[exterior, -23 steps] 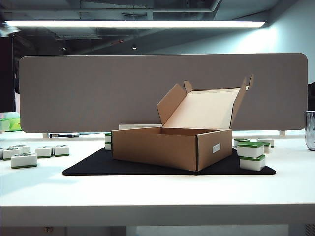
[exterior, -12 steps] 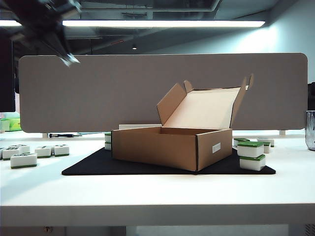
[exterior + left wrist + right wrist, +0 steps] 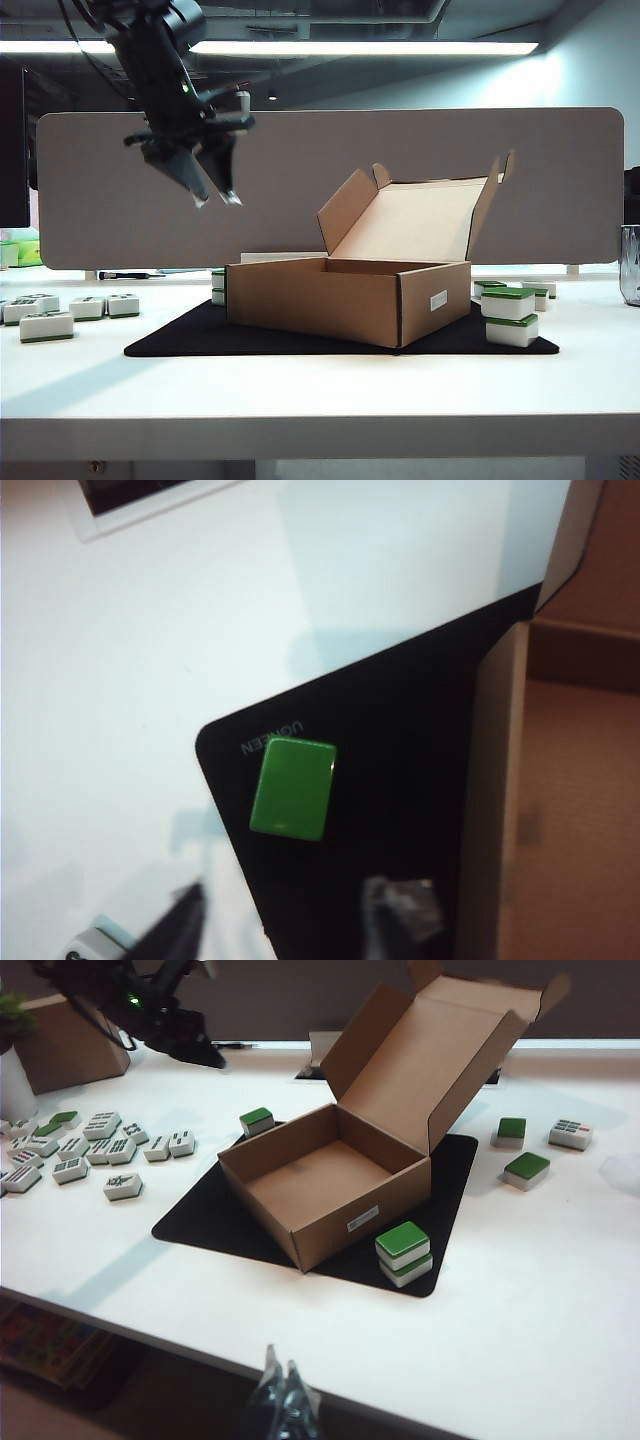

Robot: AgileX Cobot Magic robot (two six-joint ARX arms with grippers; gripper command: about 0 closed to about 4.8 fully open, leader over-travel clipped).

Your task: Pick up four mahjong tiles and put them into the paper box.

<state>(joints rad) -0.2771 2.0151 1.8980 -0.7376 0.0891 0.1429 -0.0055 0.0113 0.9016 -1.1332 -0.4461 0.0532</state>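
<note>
a: so what's the setup? white tabletop [image 3: 320, 400] with a black mat [image 3: 200, 335] on it, grey divider panel [image 3: 120, 200] along the back, long ceiling light [image 3: 360, 48] overhead in a dim office-looking room.

b: yep. the paper box [image 3: 340, 300] sits on the mat with its lid flipped up, and it looks empty inside in the right wrist view. mahjong tiles [image 3: 95, 1150] are scattered on the tabletop off to the left, two more are stacked green side up [image 3: 510, 315] at the mat's right corner, and a few sit behind those.

a: and the arms?

b: the left tool [image 3: 215, 197] hangs high above the mat's left end, fingers apart, nothing in them. its camera looks down on a green-backed tile [image 3: 293, 787] at the mat's corner beside the box wall. the right tool [image 3: 285, 1400] is high above the tabletop's near edge, tips pressed together, nothing between them.
</note>
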